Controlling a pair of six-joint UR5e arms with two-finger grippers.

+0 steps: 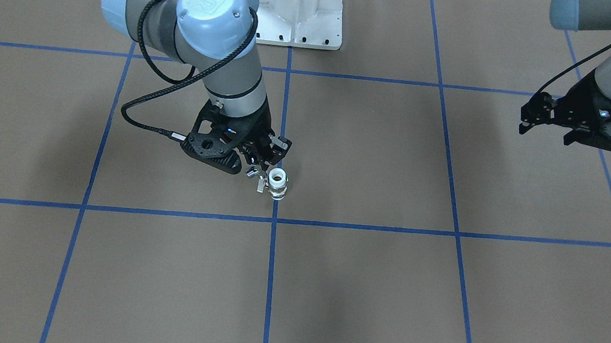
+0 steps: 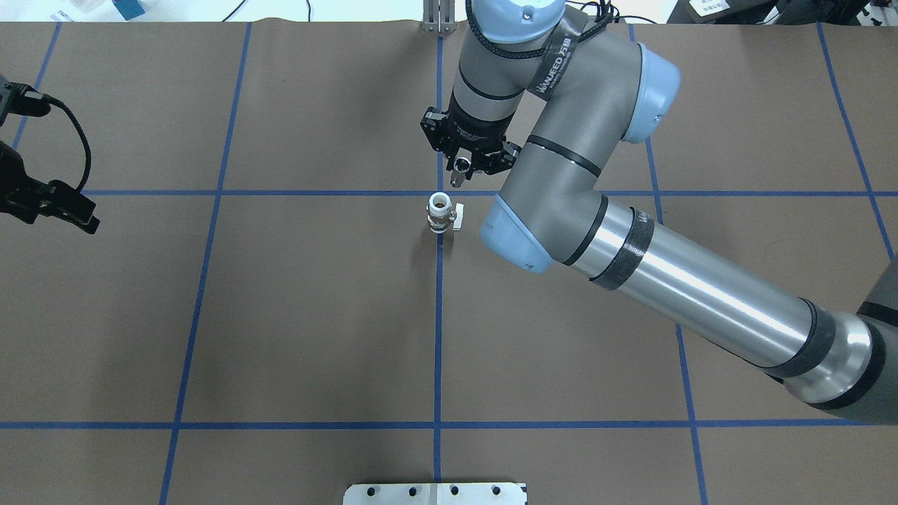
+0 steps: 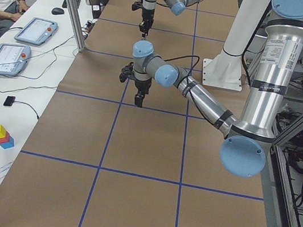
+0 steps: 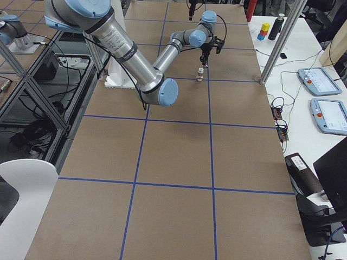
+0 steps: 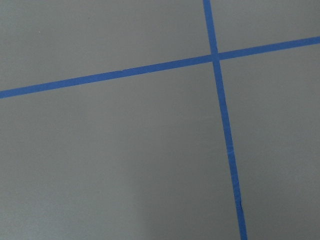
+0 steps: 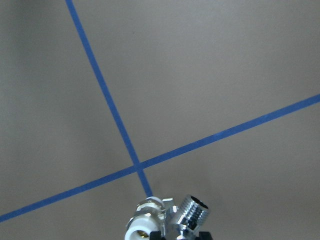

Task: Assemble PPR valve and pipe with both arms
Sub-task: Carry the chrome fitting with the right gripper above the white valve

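Observation:
The white PPR valve (image 1: 277, 181) stands upright on the blue centre tape line, its small lever to one side. It also shows in the overhead view (image 2: 440, 212) and low in the right wrist view (image 6: 143, 229). My right gripper (image 1: 258, 166) hangs tilted just beside and above the valve, shut on the shiny chrome pipe (image 6: 193, 216), also seen overhead (image 2: 460, 167). The pipe is close to the valve's top and apart from it. My left gripper (image 1: 545, 134) is open and empty, raised far off to the side (image 2: 52, 203).
The brown table is marked with a grid of blue tape lines (image 2: 438, 337). The white bolted pedestal base (image 1: 299, 6) stands at the robot's edge. The left wrist view shows only a bare tape crossing (image 5: 215, 56). Side benches hold tablets and coloured blocks (image 3: 1, 135).

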